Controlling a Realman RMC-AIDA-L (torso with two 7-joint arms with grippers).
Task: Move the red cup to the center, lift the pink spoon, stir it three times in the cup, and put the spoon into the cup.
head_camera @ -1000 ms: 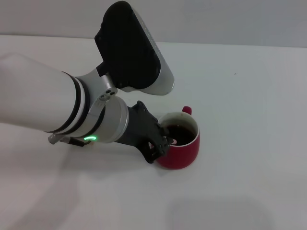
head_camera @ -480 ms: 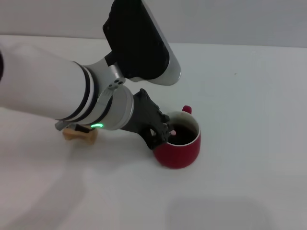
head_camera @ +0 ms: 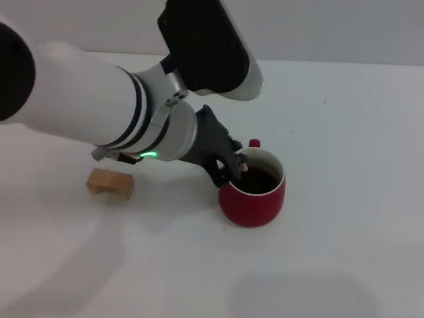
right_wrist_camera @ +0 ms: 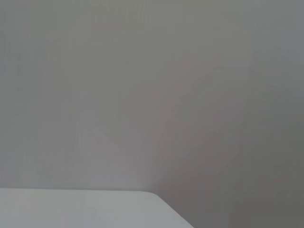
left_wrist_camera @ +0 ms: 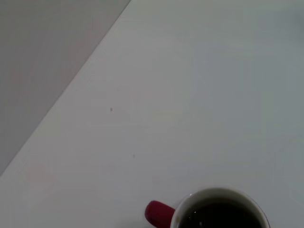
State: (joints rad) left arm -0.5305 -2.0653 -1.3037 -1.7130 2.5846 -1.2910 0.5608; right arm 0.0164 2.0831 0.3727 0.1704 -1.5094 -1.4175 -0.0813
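Note:
The red cup point(head_camera: 254, 201) stands upright on the white table, handle point(head_camera: 254, 143) at the far side, dark inside. My left gripper point(head_camera: 232, 168) sits at the cup's left rim, reaching over it. It is shut on the pink spoon, of which only a small pink bit point(head_camera: 244, 168) shows at the fingertips over the cup's inside. The spoon's bowl is hidden. In the left wrist view the cup's rim point(left_wrist_camera: 219, 192) and handle point(left_wrist_camera: 158, 213) show at the picture's edge. My right gripper is out of view.
A small tan wooden block point(head_camera: 110, 182) lies on the table to the left of the cup, under my left forearm. The white table point(head_camera: 351, 132) stretches out to the right and front. A grey wall stands behind.
My left arm has shifted right and farther back, with the gripper moving along the cup's rim. The cup has slid slightly right. The wooden block has come out from under the arm.

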